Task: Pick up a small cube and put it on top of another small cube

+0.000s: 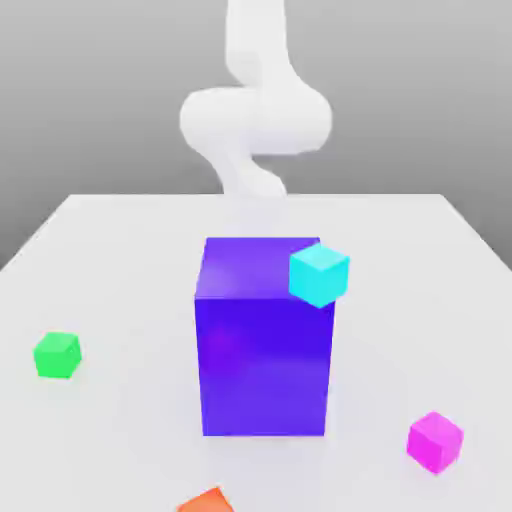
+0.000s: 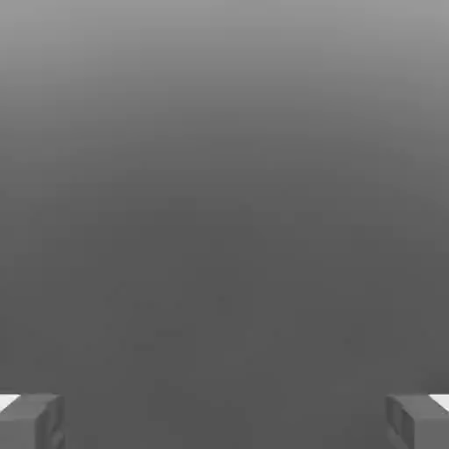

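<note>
The small magenta cube (image 1: 435,441) lies on the white table (image 1: 120,260) near the front, on the exterior view's right. The small green cube (image 1: 57,355) rests on the table at the exterior view's left, well apart from it. Between them stands the big blue-purple block. In the hand view my gripper (image 2: 224,423) is open, its grey fingertips (image 2: 31,421) far apart with nothing between them, and only plain grey background lies ahead. The white arm (image 1: 255,110) rises behind the table's far edge.
A big blue-purple block (image 1: 262,350) stands upright in the middle of the table. A cyan cube (image 1: 319,275) sits at its upper corner on the exterior view's right. An orange cube (image 1: 205,502) is cut off by the picture's front edge.
</note>
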You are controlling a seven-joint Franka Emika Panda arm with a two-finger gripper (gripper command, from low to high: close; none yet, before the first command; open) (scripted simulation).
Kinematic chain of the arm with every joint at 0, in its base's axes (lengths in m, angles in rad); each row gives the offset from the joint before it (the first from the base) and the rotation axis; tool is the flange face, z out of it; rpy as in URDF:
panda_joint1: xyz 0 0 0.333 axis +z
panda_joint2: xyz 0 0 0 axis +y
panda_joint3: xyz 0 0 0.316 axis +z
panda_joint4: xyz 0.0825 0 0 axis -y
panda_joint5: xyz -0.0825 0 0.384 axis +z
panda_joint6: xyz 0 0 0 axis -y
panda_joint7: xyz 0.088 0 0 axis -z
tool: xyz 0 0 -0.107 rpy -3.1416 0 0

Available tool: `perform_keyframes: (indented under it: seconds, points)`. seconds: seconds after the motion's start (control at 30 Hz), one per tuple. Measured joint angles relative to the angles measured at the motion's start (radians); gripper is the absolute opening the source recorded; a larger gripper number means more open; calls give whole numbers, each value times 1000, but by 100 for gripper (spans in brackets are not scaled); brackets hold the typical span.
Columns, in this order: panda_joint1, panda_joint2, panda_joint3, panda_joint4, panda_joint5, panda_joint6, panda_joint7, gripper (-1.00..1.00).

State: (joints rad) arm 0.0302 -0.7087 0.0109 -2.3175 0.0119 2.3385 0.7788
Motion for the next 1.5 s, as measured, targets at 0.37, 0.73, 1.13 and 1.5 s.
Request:
perform_keyframes:
  seconds: [0.37,0.73,1.13,1.5]
  points:
    - [121,404,77,-78,30,171,-77,0]
    - [245,805,157,-154,-50,339,-74,0]
    - [339,1127,98,-143,-180,535,2,-100]
    - [302,991,139,-125,-145,404,-72,-100]
